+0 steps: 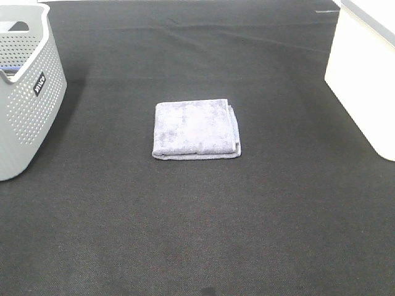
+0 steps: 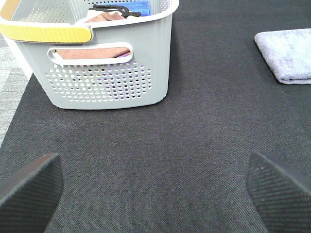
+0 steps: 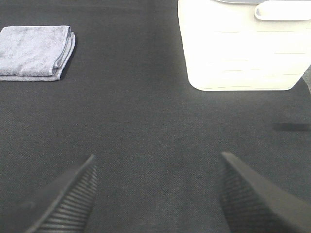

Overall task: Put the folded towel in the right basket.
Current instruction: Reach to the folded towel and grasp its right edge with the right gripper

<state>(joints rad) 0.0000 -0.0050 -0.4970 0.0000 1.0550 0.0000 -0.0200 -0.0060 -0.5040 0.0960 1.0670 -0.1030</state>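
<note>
A folded lavender-grey towel [image 1: 196, 129] lies flat on the black mat in the middle of the table. It also shows in the left wrist view [image 2: 287, 60] and in the right wrist view [image 3: 35, 51]. The right basket [image 1: 364, 74] is white and stands at the right edge; the right wrist view shows its wall [image 3: 240, 48]. My left gripper [image 2: 155, 187] is open and empty, well short of the towel. My right gripper [image 3: 158, 194] is open and empty, between towel and white basket. Neither gripper shows in the high view.
A grey perforated basket [image 1: 28, 92] stands at the left edge; in the left wrist view [image 2: 104, 63] it holds folded brown and blue cloths. The black mat [image 1: 197, 234] covers the table.
</note>
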